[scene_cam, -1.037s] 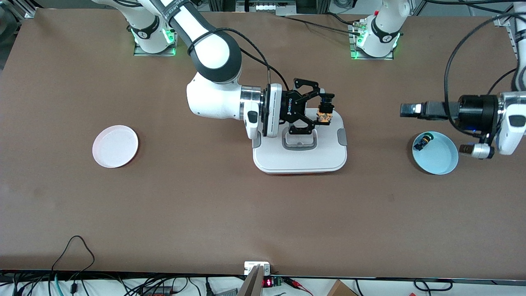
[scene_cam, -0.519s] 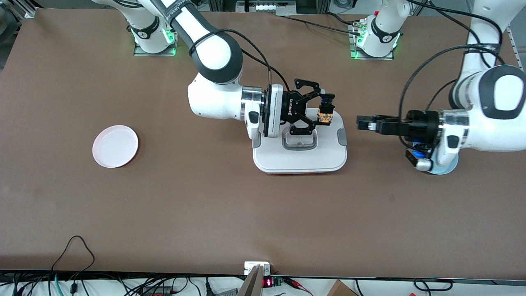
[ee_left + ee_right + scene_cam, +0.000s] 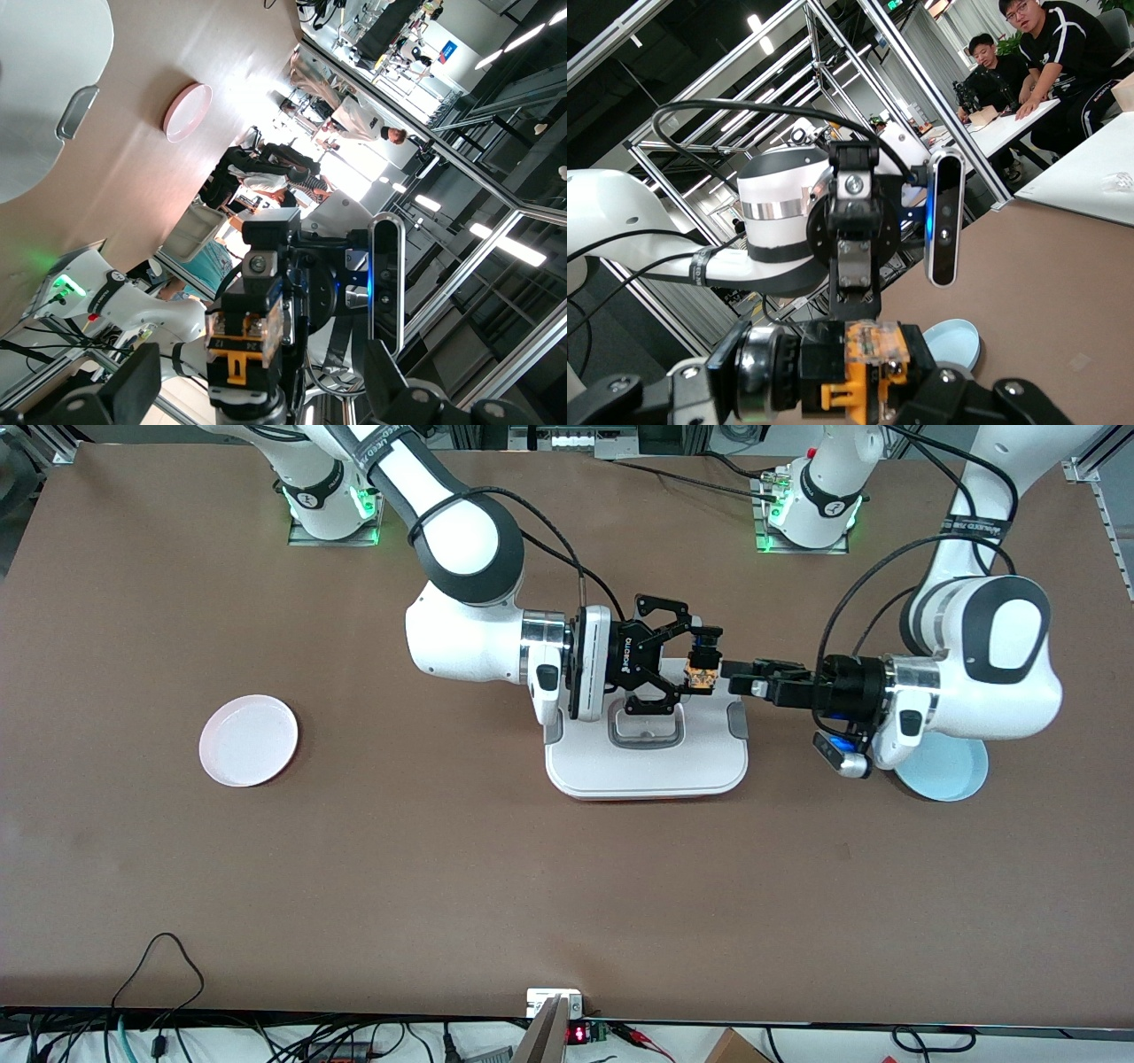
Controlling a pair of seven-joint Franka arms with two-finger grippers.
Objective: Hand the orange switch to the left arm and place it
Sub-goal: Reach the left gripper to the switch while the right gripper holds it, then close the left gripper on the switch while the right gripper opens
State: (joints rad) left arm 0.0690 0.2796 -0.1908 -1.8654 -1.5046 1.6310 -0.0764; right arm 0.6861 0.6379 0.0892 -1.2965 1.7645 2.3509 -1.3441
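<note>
Orange switch (image 3: 702,663) hangs in the air over the box (image 3: 647,766), above the part of the lid that lies farthest from the front camera and toward the left arm's end of the table. In the front view its long axis runs roughly straight away from that camera: the black cylindrical button end lies farther from the camera, with a bit of blue at its tip, and the orange block base lies nearer.

The right gripper (image 3: 687,662) reaches in level from the right arm's end of the table, and its fingers are well apart, gripping the switch lengthwise, one at the black button end and one at the orange base end. In the right wrist view the orange block (image 3: 873,365) sits close to the lens between the black fingers, with the left arm's wrist facing it head-on.

The left gripper (image 3: 735,677) comes in level from the left arm's end, over that end of the box. Its fingers are spread wide, and their tips are right at the switch's orange base; I cannot tell whether they touch it. The left wrist view shows the switch (image 3: 249,341) between the two spread fingertips (image 3: 133,390).

A pink plate (image 3: 248,740) lies well apart toward the right arm's end of the table, and a light blue plate (image 3: 952,775) lies on the table beneath the left arm's wrist.
</note>
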